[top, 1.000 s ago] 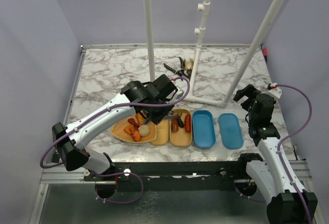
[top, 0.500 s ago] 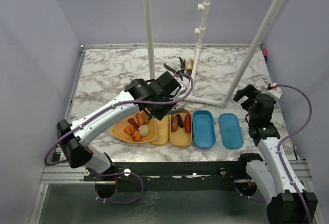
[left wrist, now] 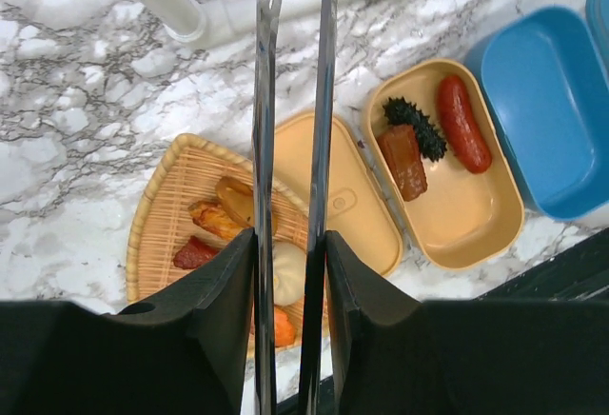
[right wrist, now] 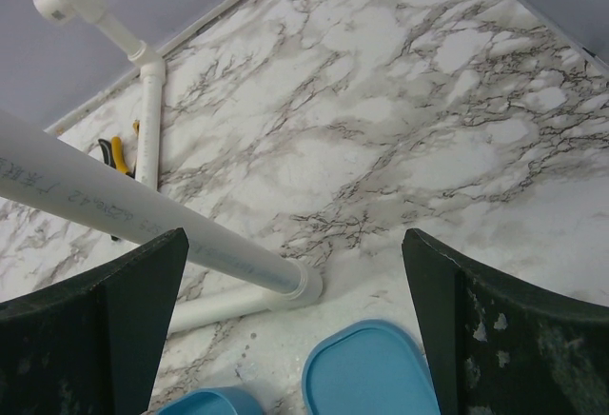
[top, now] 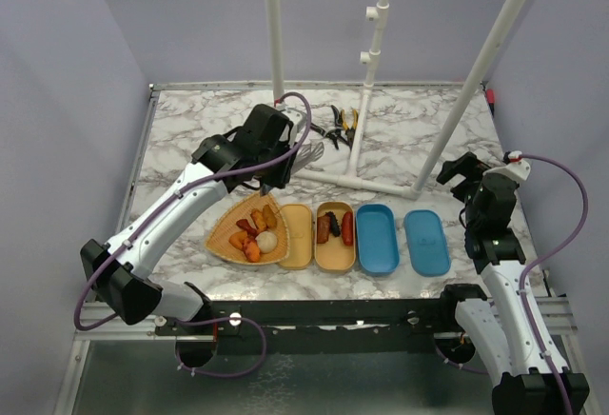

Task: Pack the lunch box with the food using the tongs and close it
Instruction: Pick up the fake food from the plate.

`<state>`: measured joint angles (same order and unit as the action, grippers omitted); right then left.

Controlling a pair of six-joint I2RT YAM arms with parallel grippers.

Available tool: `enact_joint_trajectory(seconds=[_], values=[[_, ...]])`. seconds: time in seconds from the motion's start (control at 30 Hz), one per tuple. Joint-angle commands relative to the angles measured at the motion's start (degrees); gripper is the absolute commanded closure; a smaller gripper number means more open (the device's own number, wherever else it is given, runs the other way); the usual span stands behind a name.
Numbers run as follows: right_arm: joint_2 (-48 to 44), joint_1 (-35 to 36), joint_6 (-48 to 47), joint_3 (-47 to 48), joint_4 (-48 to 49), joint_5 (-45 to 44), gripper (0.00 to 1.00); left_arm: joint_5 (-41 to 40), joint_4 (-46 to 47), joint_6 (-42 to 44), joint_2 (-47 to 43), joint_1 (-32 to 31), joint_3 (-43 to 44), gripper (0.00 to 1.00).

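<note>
The tongs (left wrist: 325,101) sit between the fingers of the left hand (left wrist: 290,244), which is raised over the far corner of the woven tray (left wrist: 157,220). The hand is mostly closed, pressing one finger on each thin arm. The tips run out of the wrist view, but the top view shows they carry nothing.

The tongs look light, stiff and springy. Their polished metal is probably slick, so the hold across both arms needs to stay square or they may twist.

The food on the tray (top: 255,234) is small, smooth and light. The long pieces are best pinched across the middle. The beige ball (left wrist: 285,272) will likely roll away unless it is caught at its widest part.

Just beside the tray, on the right arm's side, lies a flat tan piece (top: 296,234), then the tan box (left wrist: 476,220) holding a red sausage (left wrist: 463,123) and two dark bits. A blue box (top: 377,237) and a blue lid (top: 425,241) follow, farther from the tray.

Beyond the tray, a white pipe frame (top: 366,179) lies on the desk (top: 190,129), close to the tongs' tips, with pliers (top: 341,122) behind it. Either could snag a swing.

The right hand (right wrist: 293,239) hangs wide open and empty, well away from the tray, past the blue lid.
</note>
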<state>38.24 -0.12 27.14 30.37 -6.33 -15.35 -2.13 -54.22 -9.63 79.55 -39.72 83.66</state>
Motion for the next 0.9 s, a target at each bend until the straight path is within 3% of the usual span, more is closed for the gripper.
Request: enact_joint_trajectory(seconds=[0.0,0.37,0.87], values=[[-0.1,-0.1,-0.6,1.3,-2.2,-1.6,0.00,2.0,2.2,-4.0,-3.9,2.6,-0.9,0.66],[-1.3,-0.1,-0.7,-0.5,-1.0,-2.0,0.00,-4.5,-7.9,-11.4,-9.9,5.7,-4.5,0.67],[-1.8,-0.1,-0.4,-1.0,-0.9,-1.3,0.00,-6.5,-9.6,-16.1,-12.7,6.2,-10.9,0.67]])
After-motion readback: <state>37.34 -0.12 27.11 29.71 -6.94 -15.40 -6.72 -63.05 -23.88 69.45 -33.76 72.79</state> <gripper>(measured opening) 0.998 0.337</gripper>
